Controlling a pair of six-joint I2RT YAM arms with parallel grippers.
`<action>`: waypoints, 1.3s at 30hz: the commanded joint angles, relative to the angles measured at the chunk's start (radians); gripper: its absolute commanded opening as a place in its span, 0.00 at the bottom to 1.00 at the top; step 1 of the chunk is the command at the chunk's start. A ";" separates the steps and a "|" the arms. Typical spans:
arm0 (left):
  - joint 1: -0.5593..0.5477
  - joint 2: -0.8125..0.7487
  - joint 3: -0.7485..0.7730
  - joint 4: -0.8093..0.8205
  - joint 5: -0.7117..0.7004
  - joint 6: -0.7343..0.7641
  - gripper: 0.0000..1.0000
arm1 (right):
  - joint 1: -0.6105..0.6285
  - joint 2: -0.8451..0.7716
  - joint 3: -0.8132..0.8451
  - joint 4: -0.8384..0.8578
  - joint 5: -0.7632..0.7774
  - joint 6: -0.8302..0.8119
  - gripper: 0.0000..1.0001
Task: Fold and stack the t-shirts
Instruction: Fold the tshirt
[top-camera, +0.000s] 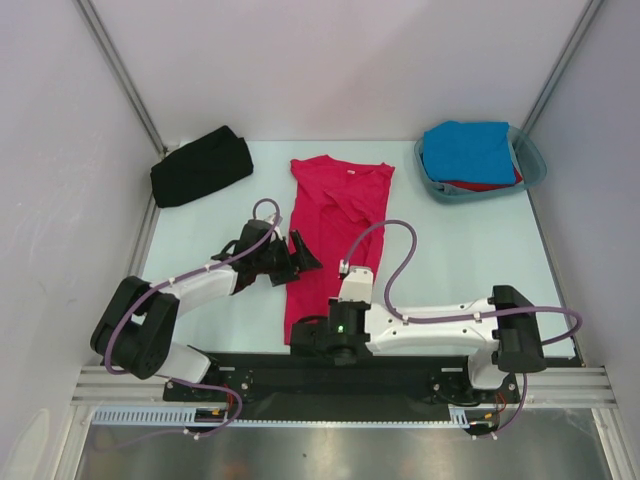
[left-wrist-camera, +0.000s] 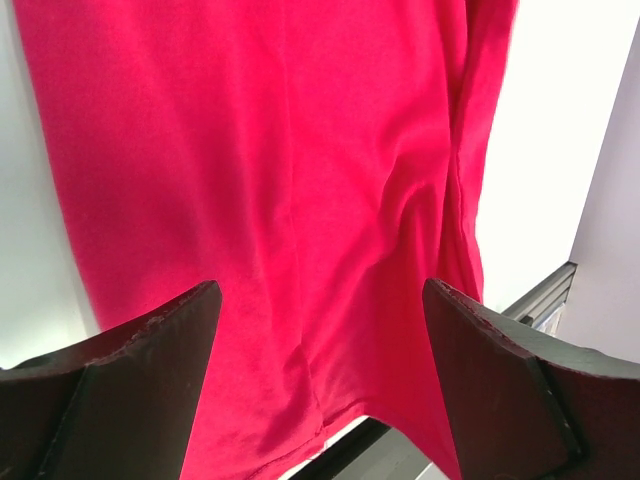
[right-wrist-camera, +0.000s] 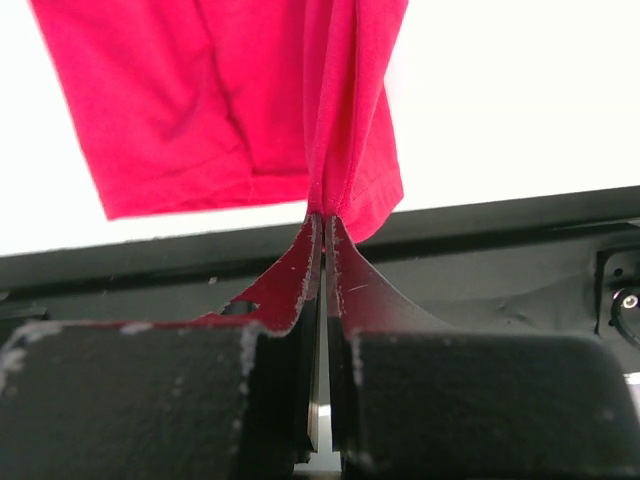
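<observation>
A crimson-pink t-shirt (top-camera: 330, 225) lies lengthwise at the middle of the bench (top-camera: 450, 260), with its collar and small white neck label (top-camera: 351, 172) toward the far side. Its hem reaches the near edge, and its upper body is rumpled into diagonal folds. The right gripper (top-camera: 308, 335) is clamped tight on that near hem. In the right wrist view the gripper (right-wrist-camera: 325, 222) has its two fingers pressed together on a gathered pleat of the cloth (right-wrist-camera: 200, 100), just above the black base rail (right-wrist-camera: 500, 225). The left gripper (top-camera: 303, 252) is at the shirt's left edge about halfway up, its jaws spread wide and holding nothing. The left wrist view shows the two dark fingers (left-wrist-camera: 150, 370) apart with the pink fabric (left-wrist-camera: 300, 150) spread between and beyond them. Whether they touch the cloth cannot be told. A black t-shirt (top-camera: 200, 167) sits folded at the far left corner of the bench, well apart from the pink one. At the far right, a translucent teal tub (top-camera: 535, 165) holds a folded bright blue t-shirt (top-camera: 468, 150), with a red t-shirt (top-camera: 480, 186) showing beneath it.
</observation>
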 joint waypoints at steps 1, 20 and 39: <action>0.009 -0.008 -0.019 0.032 0.024 -0.017 0.88 | 0.028 -0.052 0.044 -0.196 0.063 0.032 0.00; 0.007 0.060 -0.008 0.079 0.105 -0.025 0.88 | 0.070 0.073 -0.084 -0.192 -0.152 0.041 0.01; 0.006 0.116 0.023 0.103 0.182 0.010 0.87 | -0.184 -0.414 -0.175 -0.191 0.239 0.135 0.00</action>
